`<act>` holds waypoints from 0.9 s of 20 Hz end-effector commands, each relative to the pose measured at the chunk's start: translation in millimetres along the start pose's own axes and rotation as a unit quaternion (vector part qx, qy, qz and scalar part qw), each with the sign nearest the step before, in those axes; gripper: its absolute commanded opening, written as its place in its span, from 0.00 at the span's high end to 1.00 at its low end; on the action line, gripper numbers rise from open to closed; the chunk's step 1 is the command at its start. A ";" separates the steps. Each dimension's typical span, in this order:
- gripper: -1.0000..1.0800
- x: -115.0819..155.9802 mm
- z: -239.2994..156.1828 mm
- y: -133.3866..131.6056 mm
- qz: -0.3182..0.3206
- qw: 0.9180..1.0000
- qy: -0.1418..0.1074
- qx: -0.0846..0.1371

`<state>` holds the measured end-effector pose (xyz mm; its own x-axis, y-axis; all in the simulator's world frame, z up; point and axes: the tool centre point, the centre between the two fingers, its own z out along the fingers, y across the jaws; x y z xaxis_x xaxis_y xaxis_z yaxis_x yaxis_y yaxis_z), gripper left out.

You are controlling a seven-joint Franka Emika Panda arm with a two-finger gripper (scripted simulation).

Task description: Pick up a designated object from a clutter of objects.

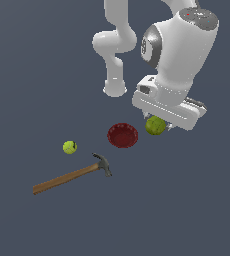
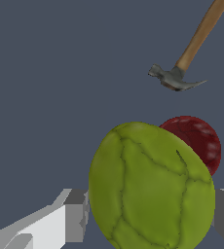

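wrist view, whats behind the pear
Behind the pear sits the dark red bowl, partly covered by it, so only part of the bowl's inside can be seen here. Farther back lies the hammer. A gripper finger flanks the pear on either side.

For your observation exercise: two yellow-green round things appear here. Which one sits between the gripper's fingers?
The pear, lumpy and larger, beside the red bowl, sits in the gripper. The smooth ball lies apart, near the hammer.

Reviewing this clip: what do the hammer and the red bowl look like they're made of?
Hammer: the handle looks like brown wood with a matte finish; the head is dark grey, probably metal, with a dull sheen in the wrist view. Bowl: dark red and faintly glossy, with pale highlights on its side; plastic or glazed ceramic, the render leaves that open.
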<state>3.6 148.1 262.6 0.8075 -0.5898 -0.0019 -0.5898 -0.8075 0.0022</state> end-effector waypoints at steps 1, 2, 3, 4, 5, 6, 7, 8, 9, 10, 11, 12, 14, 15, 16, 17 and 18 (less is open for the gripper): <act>1.00 -4.9 -26.8 11.0 0.000 1.000 0.001 0.001; 1.00 -6.8 -37.2 15.4 0.000 1.000 0.001 0.001; 1.00 -8.6 -46.9 19.5 0.000 1.000 0.001 0.001; 1.00 -10.3 -56.3 23.4 0.000 1.000 0.001 0.001; 1.00 -11.9 -65.5 27.1 0.000 1.000 0.001 0.001; 1.00 -13.5 -74.2 30.7 0.000 1.000 0.001 0.001; 1.00 -14.9 -82.6 34.2 0.000 1.000 0.001 0.001; 1.00 -16.3 -90.7 37.4 0.000 1.000 0.001 0.001; 1.00 -17.6 -98.3 40.4 0.000 1.000 0.001 0.001; 1.00 -18.7 -105.5 43.3 0.000 1.000 0.001 0.001; 1.00 -19.8 -112.2 45.9 0.000 1.000 0.001 0.001; 1.00 -20.7 -118.4 48.3 0.000 1.000 0.001 0.001; 1.00 -22.3 -129.2 52.4 0.000 1.000 0.001 0.001; 1.00 -22.9 -133.8 54.1 0.000 1.000 0.001 0.001; 1.00 -23.4 -137.8 55.6 0.000 1.000 0.001 0.001; 1.00 -23.8 -141.2 56.8 0.000 1.000 0.001 0.001; 1.00 -24.2 -144.2 57.9 0.000 1.000 0.001 0.001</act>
<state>-47.8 116.9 400.7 0.8074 -0.5900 -0.0011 -0.5900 -0.8074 0.0002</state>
